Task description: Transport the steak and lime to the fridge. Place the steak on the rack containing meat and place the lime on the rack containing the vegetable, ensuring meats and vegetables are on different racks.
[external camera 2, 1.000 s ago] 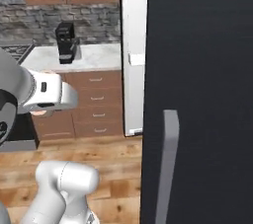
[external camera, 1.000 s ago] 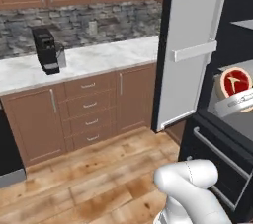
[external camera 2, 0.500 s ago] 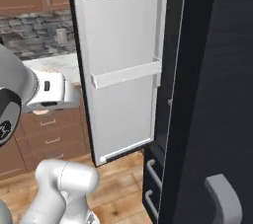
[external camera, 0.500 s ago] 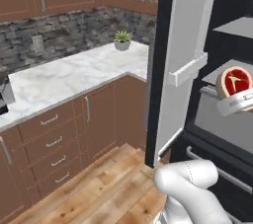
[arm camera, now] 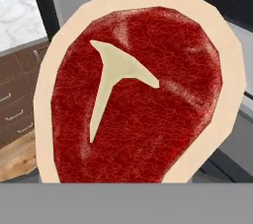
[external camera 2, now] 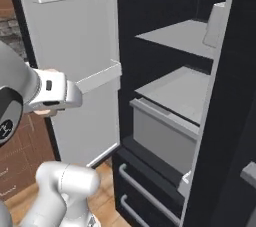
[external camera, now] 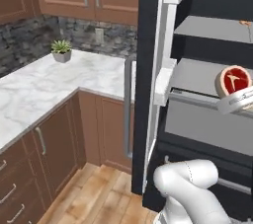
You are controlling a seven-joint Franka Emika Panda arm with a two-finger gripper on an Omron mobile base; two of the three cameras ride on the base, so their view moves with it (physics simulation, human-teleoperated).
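The steak (arm camera: 133, 90), red with a pale fat rim and a white bone mark, sits right in front of the hand camera. In the left base view the steak (external camera: 234, 79) is held up in the air by my gripper (external camera: 236, 98), which is shut on it, level with the front of the lower rack (external camera: 197, 74). The fingers are hidden behind the meat. The fridge (external camera 2: 165, 71) stands open, with the upper rack (external camera 2: 182, 33) above the lower rack (external camera 2: 172, 88). A small reddish bit (external camera: 244, 22) lies on the upper rack (external camera: 212, 28). The lime and the vegetable are out of view.
The open fridge door (external camera 2: 70, 46) with its pale shelves stands left of my hand (external camera 2: 50, 91). A grey drawer (external camera 2: 160, 131) sits under the lower rack. A marble counter (external camera: 44, 85) with a small potted plant (external camera: 61, 49) lies to the left, wooden cabinets below.
Both base views have swung and closed in on the fridge, so the camera moved; the open shelves now face me. The steak stays in the gripper.
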